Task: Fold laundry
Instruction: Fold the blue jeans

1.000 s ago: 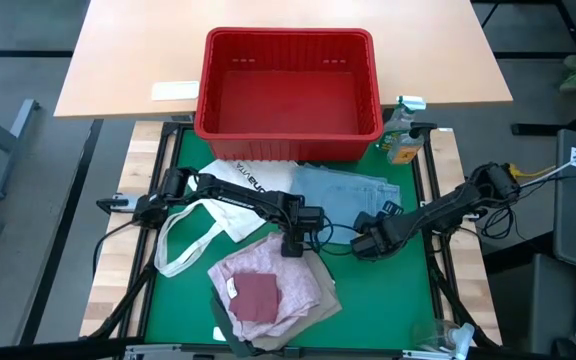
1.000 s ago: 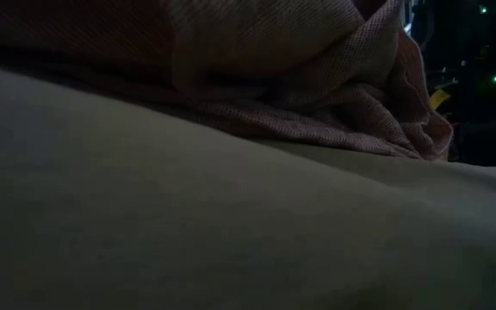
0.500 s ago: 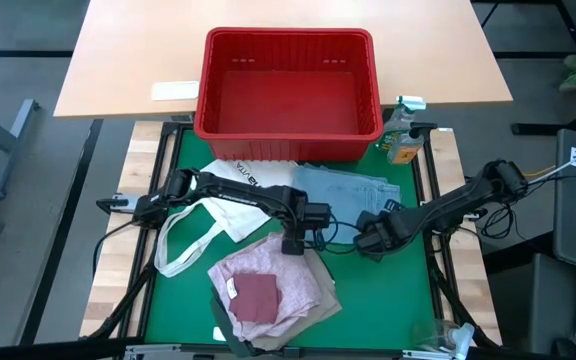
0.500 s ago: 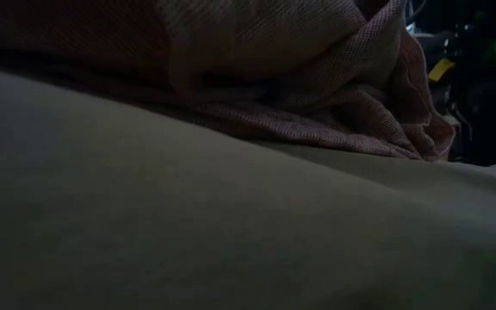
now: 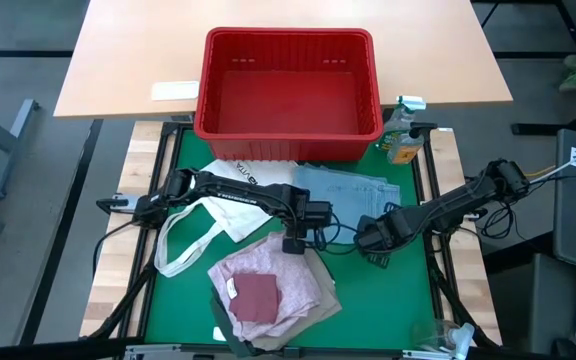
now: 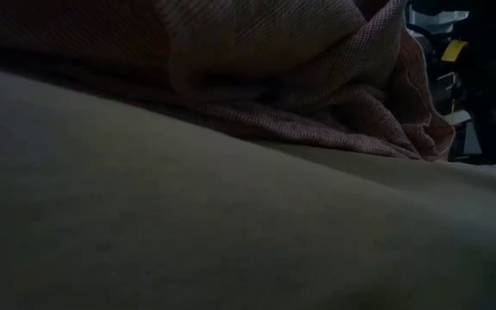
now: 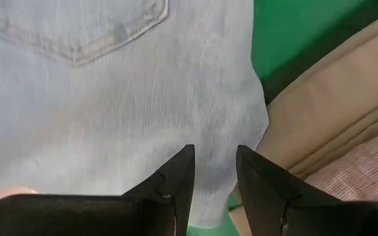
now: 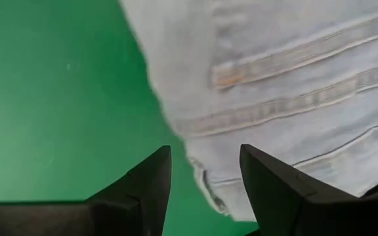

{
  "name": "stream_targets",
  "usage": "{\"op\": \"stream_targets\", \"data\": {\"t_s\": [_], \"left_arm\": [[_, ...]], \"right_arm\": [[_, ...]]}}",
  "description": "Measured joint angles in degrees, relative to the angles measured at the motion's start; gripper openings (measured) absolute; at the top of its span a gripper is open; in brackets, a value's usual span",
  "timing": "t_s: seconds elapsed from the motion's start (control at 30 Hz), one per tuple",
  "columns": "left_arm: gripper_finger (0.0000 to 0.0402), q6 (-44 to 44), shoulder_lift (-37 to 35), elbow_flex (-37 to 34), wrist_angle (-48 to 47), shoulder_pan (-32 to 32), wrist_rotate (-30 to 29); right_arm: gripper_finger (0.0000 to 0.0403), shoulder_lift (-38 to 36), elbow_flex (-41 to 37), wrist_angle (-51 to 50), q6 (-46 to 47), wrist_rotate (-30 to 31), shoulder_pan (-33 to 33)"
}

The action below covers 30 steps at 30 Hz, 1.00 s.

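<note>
The right gripper, jaws apart and empty, has shifted along the near edge of the light blue denim jeans; the left gripper, also parted and empty, has risen above their opposite near corner. Judged, both are positioned to pinch. Both arms reach low, converging mid-table.

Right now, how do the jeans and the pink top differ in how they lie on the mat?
The jeans lie flat and smooth just in front of the red basket; the pink top is crumpled nearer the front edge. The jeans rest on the green mat; the pink top sits on beige trousers. Neither is gripped.
</note>
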Motion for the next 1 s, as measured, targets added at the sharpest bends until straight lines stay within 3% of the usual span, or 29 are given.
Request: {"op": "stream_targets", "data": {"t_s": [1.0], "left_arm": [[0.0108, 2.19, -0.13, 0.15, 1.42, -0.28, -0.85]], "right_arm": [[0.0182, -0.04, 0.0, 0.17, -0.09, 0.35, 0.0]]}}
